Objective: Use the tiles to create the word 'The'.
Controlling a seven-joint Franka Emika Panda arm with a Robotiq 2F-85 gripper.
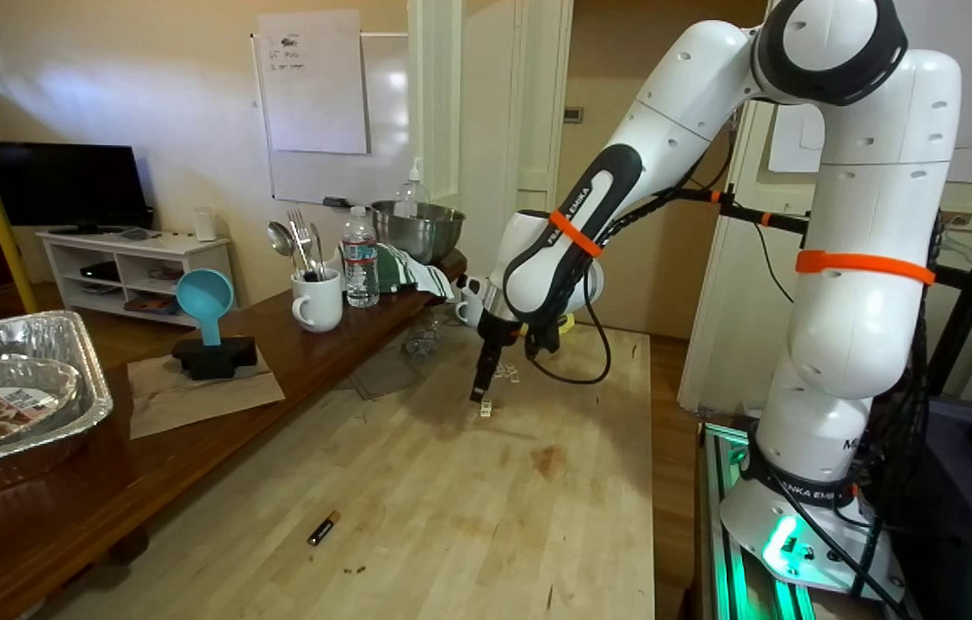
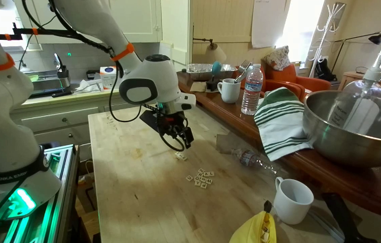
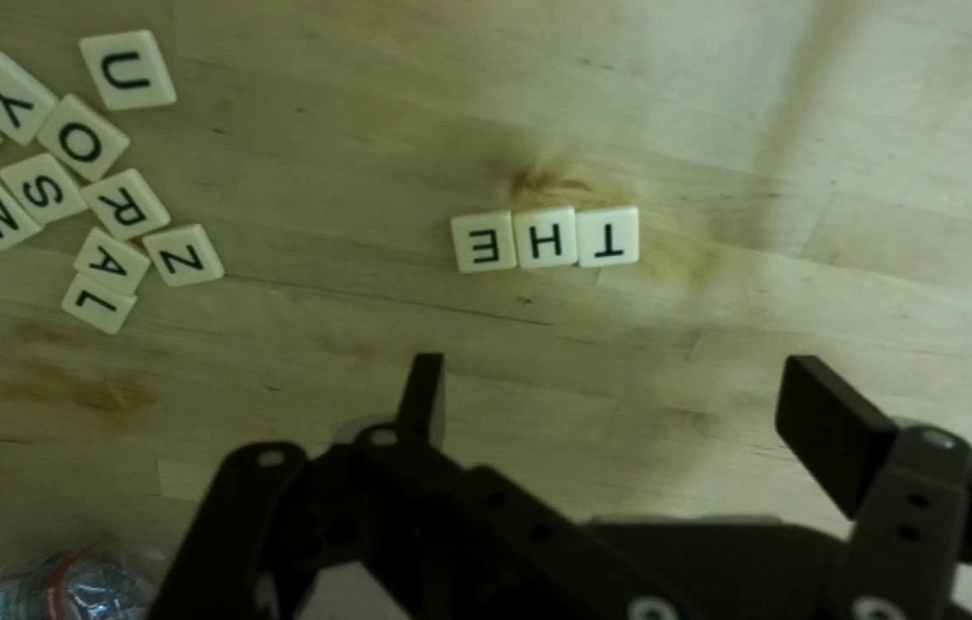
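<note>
Three whitish letter tiles lie in a short row on the wooden table: T (image 3: 608,238), H (image 3: 546,238) and E (image 3: 484,243). They sit side by side, nearly touching, and appear upside down in the wrist view, reading THE from right to left. The row also shows in both exterior views (image 1: 486,409) (image 2: 180,156). Several loose tiles (image 3: 81,142) lie in a jumbled cluster to the left in the wrist view; they also show in an exterior view (image 2: 203,179). My gripper (image 3: 615,387) is open and empty, above the table near the row, apart from it.
A plastic bottle (image 2: 252,158) lies on its side by the raised wooden counter (image 2: 210,101). A white mug (image 2: 293,200) and a yellow pouch (image 2: 254,227) stand beyond the loose tiles. A battery (image 1: 324,528) lies on the table. A steel bowl (image 2: 355,145) stands on the counter.
</note>
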